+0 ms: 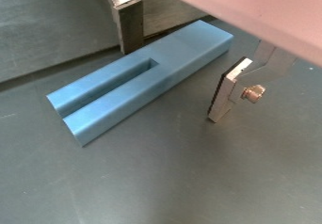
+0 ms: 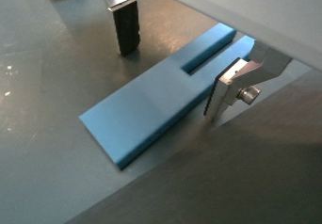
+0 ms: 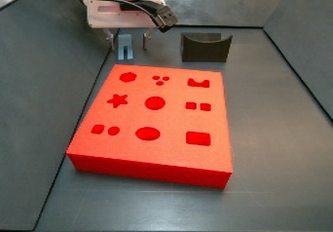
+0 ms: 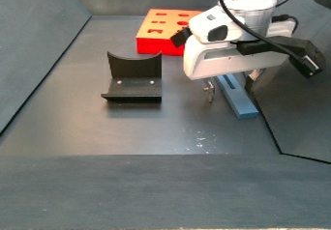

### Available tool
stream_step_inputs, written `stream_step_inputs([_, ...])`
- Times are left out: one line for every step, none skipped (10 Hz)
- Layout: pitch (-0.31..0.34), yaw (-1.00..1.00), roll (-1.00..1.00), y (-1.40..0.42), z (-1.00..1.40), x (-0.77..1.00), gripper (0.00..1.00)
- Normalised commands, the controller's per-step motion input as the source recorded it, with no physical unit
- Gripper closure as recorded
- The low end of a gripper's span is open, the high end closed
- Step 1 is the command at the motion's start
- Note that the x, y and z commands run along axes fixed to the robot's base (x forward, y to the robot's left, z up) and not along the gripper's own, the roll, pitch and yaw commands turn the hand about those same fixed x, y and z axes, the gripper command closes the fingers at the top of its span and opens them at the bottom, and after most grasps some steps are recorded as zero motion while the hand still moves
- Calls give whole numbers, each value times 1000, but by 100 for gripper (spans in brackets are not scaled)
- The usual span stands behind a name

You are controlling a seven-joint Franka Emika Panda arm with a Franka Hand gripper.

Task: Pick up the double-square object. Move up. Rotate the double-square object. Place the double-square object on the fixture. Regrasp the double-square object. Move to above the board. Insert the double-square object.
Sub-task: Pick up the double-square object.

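While you look down from the wrist, the gripper [image 1: 176,63] stands wide, its two fingers [image 1: 231,91] straddling the one double-square object [image 1: 138,78], which lies flat on the floor, neither pad visibly pressing it. Bare floor lies open around the object's slotted end. In a side view, one fixture [image 3: 204,47] sits beyond one board [image 3: 156,119], apart from both.

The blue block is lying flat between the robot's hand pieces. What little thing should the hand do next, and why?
Probably close. In both wrist views the blue block lies flat on the floor, and the open hand is down around it, one finger on each side with small gaps left. Closing the fingers would grip it, so it can be lifted toward the fixture.
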Motion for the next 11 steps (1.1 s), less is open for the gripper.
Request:
stream_step_inputs([0,0,-111,0,-60,0,0])
stream_step_inputs([-4,0,-67,0,-43,0,0])
stream_step_inputs([0,0,0,0,0,0,0])
stream_step_inputs([0,0,0,0,0,0,100])
stream_step_inputs([0,0,0,0,0,0,100])
stream_step_inputs([0,0,0,0,0,0,100])
stream_step_inputs([0,0,0,0,0,0,100])
stream_step_inputs([0,0,0,0,0,0,100])
stream_step_inputs([0,0,0,0,0,0,100])
stream_step_inputs([0,0,0,0,0,0,100])
stream_step_inputs([0,0,0,0,0,0,100])
